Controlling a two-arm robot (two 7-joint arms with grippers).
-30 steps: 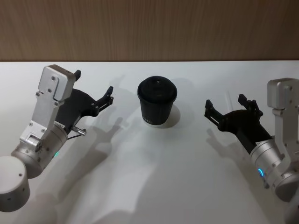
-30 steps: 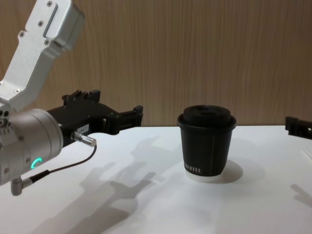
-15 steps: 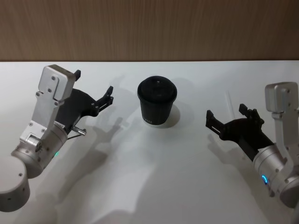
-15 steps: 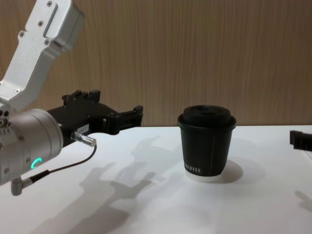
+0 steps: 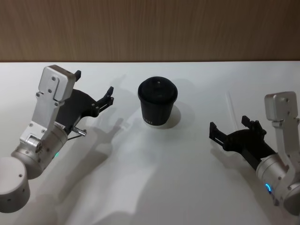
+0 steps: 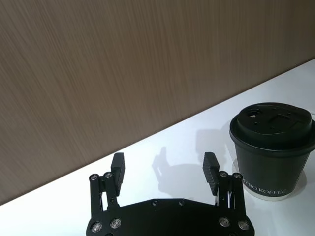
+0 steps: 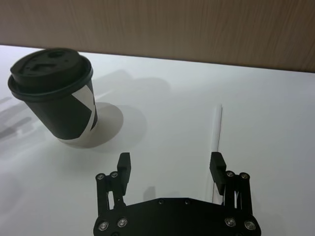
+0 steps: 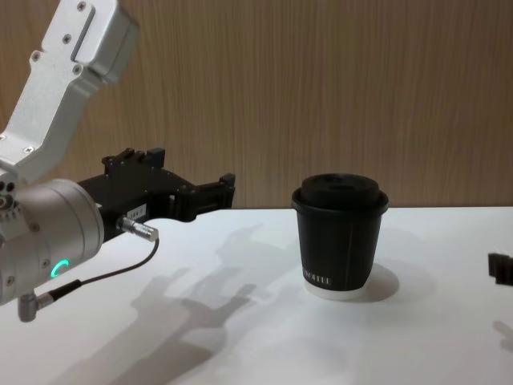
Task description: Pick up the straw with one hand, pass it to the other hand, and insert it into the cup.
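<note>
Pulled right gripper [image 5: 229, 125], wide open and empty, back to 6 o'clock of straw [image 5: 229, 105] for pickup; kept left gripper [image 5: 93, 83] open, empty, parked.

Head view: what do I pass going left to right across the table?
In order: left end effector → cup → right end effector. The straw lies on the table just beyond the right end effector and shares its span, so it has no clear slot.
</note>
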